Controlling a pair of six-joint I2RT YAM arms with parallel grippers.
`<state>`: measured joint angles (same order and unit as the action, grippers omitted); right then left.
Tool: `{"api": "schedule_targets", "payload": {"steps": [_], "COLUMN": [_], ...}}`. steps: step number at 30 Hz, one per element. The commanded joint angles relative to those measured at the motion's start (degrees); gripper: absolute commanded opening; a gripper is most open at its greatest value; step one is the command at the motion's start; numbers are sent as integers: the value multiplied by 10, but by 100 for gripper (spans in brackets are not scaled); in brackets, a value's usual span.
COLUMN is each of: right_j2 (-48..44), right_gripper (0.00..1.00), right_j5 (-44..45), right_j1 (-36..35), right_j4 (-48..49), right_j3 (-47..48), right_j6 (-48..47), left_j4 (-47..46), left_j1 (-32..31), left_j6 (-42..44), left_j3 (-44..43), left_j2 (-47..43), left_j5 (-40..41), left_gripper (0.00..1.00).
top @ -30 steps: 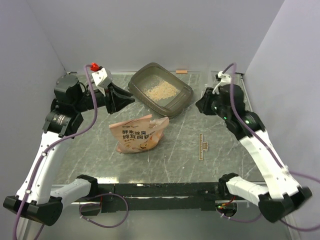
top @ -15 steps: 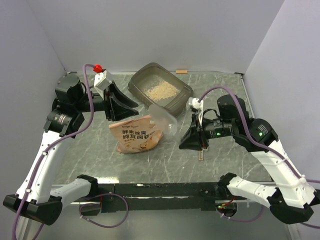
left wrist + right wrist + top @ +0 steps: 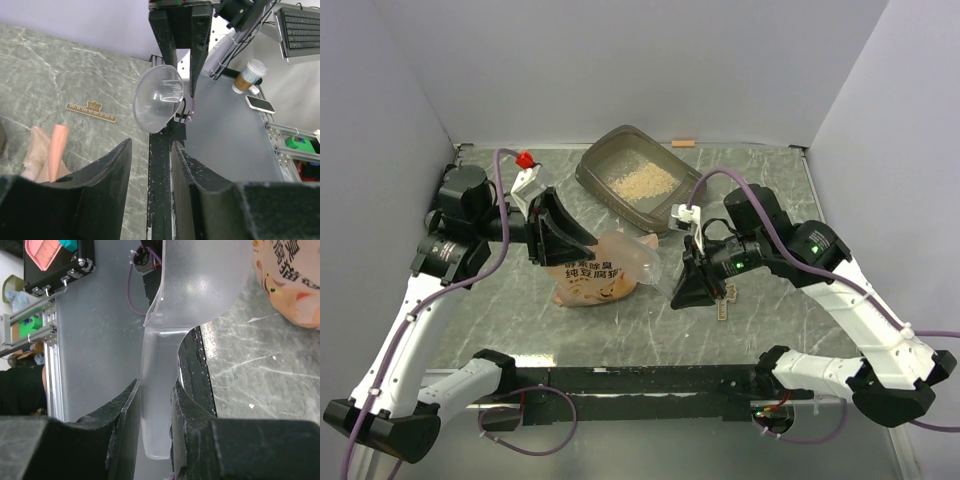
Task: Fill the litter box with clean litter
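Note:
The grey-brown litter box [image 3: 686, 198] stands at the back centre with a patch of pale tan litter [image 3: 642, 183] inside. The pink litter bag [image 3: 588, 281] lies in front of it; it also shows in the right wrist view [image 3: 290, 285] and the left wrist view [image 3: 49, 159]. My right gripper [image 3: 686, 287] is shut on the handle of a clear plastic scoop [image 3: 638, 257], whose bowl hangs by the bag's upper right end. The handle [image 3: 157, 405] sits between the jaws. My left gripper [image 3: 563, 236] is open and empty above the bag's top edge, facing the scoop [image 3: 157, 97].
A small wooden ruler [image 3: 723, 306] lies on the marbled table right of the bag, also in the left wrist view [image 3: 91, 111]. A small orange piece [image 3: 682, 143] lies by the back wall. Grey walls close in the left, back and right sides.
My right arm has swung from the back right to the middle, bringing the clear scoop to the bag. My left gripper has moved forward and right over the bag's top.

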<state>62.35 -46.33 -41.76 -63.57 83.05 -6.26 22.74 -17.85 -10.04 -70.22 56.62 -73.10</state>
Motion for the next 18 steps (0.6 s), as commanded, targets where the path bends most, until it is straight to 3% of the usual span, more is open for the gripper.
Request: {"api": "schedule_targets", "payload": {"steps": [1, 18], "right_j2": [15, 61], "right_gripper": [0, 0], "right_j5": [1, 10], "right_j1": [-13, -34], "right_j4": [-1, -9], "right_j3": [42, 63], "right_j6": [-10, -9], "left_j4": [6, 26], "left_j1": [-3, -19], "left_j6": [13, 44], "left_j3": [-9, -17], "left_j2": [3, 45], "left_j5": [-26, 10], "left_gripper": [43, 42]}}
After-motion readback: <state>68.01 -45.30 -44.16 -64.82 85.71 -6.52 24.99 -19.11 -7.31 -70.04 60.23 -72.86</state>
